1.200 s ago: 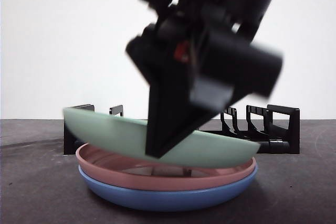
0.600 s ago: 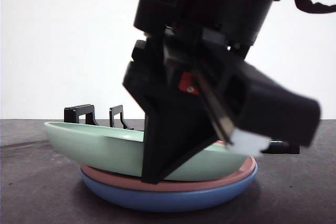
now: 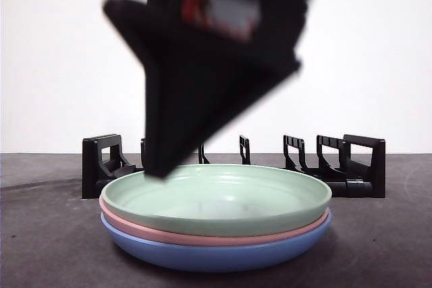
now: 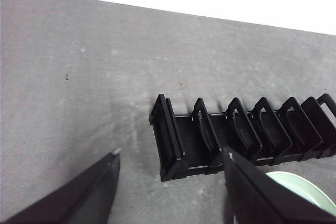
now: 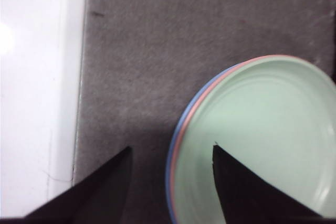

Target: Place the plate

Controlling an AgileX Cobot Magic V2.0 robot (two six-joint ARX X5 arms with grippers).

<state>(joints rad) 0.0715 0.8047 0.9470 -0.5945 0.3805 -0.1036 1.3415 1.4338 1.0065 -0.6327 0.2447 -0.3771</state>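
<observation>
Green plate [image 3: 223, 197]: sat atop pink plate [image 3: 202, 234] and blue plate [image 3: 216, 254], in front of black dish rack [image 3: 351, 166]. Right gripper [image 5: 170, 153]: jaws apart, empty, above plate's rim. Left gripper [image 4: 170, 158]: jaws apart, empty, high above table.

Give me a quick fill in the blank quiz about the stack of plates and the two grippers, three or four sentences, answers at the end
1. The top plate of the stack is ____ in colour.
2. The pink plate rests directly on the ____ plate.
3. The black rack stands ____ the stack in the front view.
4. The right gripper above the stack's rim has its jaws ____.

Answers: green; blue; behind; open
</observation>
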